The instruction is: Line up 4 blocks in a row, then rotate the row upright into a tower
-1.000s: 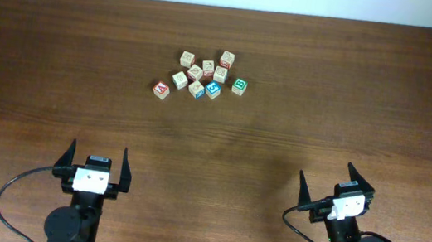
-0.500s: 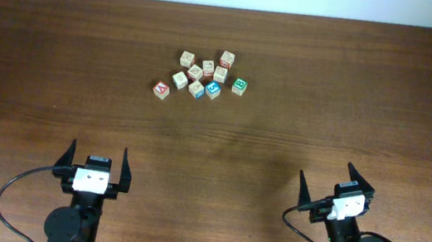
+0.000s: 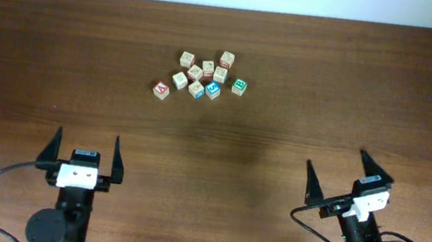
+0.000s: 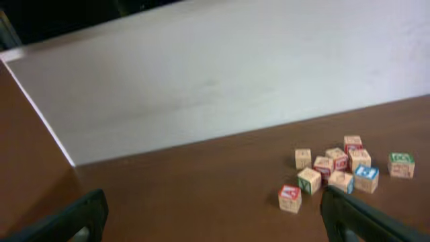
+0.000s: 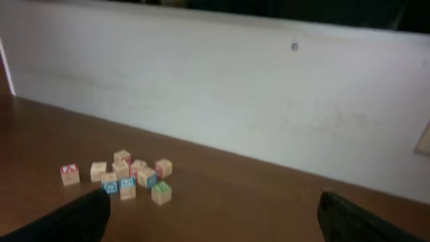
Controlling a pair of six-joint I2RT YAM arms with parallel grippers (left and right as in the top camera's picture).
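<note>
1. In the last moment both arms have shifted outward. The left gripper (image 3: 86, 137) has gone a little to the left, and the right gripper (image 3: 336, 159) a little to the right, turning slightly.
2. The jaws of both grippers stand wide apart and hold nothing.
3. The blocks (image 3: 208, 67) lie in a loose cluster on the far middle part of the brown surface (image 3: 354, 89), well apart from both grippers. They have not moved.
4. A red-lettered cube (image 3: 161, 90) lies at the near left edge of the cluster, a blue-topped cube (image 3: 213, 90) sits on its near side, and a green-lettered cube (image 3: 240, 86) lies just beside it on the right.
5. In my judgement the rotating has not begun. The arms have only started to move, and one of them must first reach forward to the cluster.
</note>
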